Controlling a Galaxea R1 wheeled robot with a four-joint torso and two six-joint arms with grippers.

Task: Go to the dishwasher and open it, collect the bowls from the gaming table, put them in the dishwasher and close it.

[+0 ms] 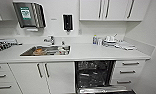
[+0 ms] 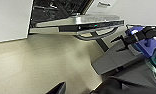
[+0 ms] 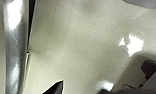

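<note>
Steel-fronted dishwasher (image 1: 94, 75) standing open under the white table (image 1: 94, 53), door (image 2: 79, 23) folded down flat, dark racks exposed. Left and right hands: grip state impossible to tell. Door ahead of the left hand, above pale floor (image 2: 44, 65). Probably best to back away clear of the lowered door.

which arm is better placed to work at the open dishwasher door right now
Probably the left. Its wrist view looks straight at the dishwasher, door dropped open with the dark racks behind it. The right wrist view faces mostly pale floor beside a steel edge, so nothing there shows it lined up. Gripper fingers are unclear.
</note>
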